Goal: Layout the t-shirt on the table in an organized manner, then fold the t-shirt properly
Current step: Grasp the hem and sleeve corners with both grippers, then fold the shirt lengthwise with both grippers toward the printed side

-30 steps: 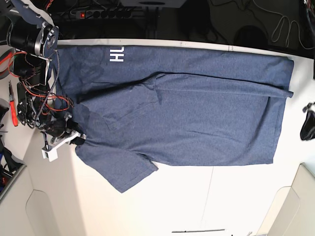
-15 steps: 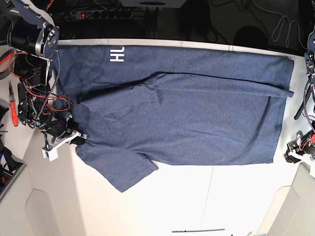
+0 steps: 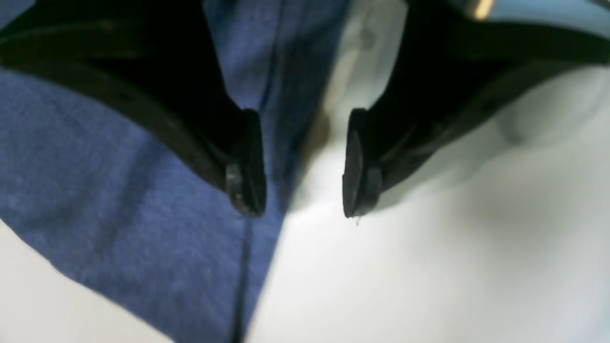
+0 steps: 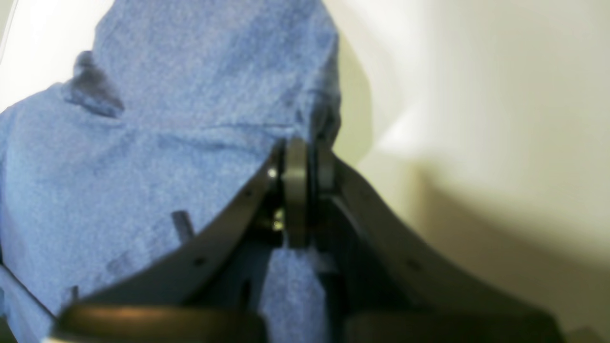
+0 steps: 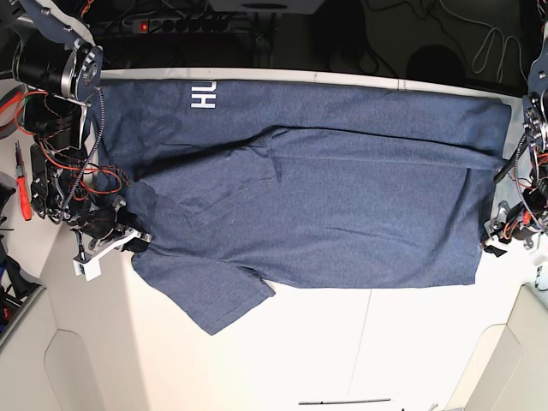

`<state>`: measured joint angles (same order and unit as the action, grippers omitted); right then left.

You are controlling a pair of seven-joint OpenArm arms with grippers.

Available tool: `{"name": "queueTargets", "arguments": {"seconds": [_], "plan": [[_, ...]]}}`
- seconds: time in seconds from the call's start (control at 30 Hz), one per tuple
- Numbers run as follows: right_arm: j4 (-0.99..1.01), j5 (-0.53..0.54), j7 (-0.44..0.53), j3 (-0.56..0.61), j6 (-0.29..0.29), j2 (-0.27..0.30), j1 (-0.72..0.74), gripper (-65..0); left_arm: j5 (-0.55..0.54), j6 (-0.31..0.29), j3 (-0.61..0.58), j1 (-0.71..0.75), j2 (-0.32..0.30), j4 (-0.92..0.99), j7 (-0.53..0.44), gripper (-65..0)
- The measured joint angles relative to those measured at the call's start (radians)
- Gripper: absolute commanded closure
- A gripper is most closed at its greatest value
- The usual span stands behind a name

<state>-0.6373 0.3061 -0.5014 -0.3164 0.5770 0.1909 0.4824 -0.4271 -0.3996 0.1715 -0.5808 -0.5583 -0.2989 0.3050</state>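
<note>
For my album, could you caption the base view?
Heathered navy-blue t-shirt spread on off-white table, gripper at each end.

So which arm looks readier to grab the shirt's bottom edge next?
The left gripper: its jaws are open, straddling the t-shirt hem where it meets the table. The right gripper is already pinched on fabric at the shoulder end.

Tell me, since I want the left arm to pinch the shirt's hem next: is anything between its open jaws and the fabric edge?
Nothing visible. The left gripper stands open right over the edge of the t-shirt, one fingertip above fabric, the other above bare table. Only air shows between them.
</note>
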Motion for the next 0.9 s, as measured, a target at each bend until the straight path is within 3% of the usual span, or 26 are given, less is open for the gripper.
{"name": "queueTargets", "arguments": {"seconds": [0.13,0.3,0.37,0.47,0.53,0.73,0.9], "plan": [[0.000,0.000,-0.002,0.000,0.001,0.000,0.000,0.0,-0.004,0.000,0.000,-0.004,0.041,0.000,-0.031,-29.5],[0.000,0.000,-0.003,0.000,0.000,0.000,0.000,0.0,0.006,-0.001,0.000,-0.004,0.043,0.000,-0.045,-28.1],[0.000,0.000,-0.003,0.000,0.000,0.000,0.000,0.0,0.010,0.000,0.000,-0.004,0.043,-0.003,-0.044,-22.0],[0.000,0.000,-0.003,0.000,0.000,0.000,0.000,0.0,0.013,0.000,0.000,-0.003,0.043,-0.004,-0.046,-7.4],[0.000,0.000,-0.003,0.000,0.000,0.000,0.000,0.0,0.011,0.000,0.000,-0.002,0.043,-0.004,-0.060,-2.9],[0.000,0.000,-0.003,0.000,0.000,0.000,0.000,0.0,0.012,0.000,0.000,-0.002,0.043,-0.005,-0.070,0.0],[0.000,0.077,-0.012,0.000,-0.006,0.000,-0.003,0.0,0.008,-0.013,0.000,-0.001,0.041,-0.018,-0.111,0.0]]}}
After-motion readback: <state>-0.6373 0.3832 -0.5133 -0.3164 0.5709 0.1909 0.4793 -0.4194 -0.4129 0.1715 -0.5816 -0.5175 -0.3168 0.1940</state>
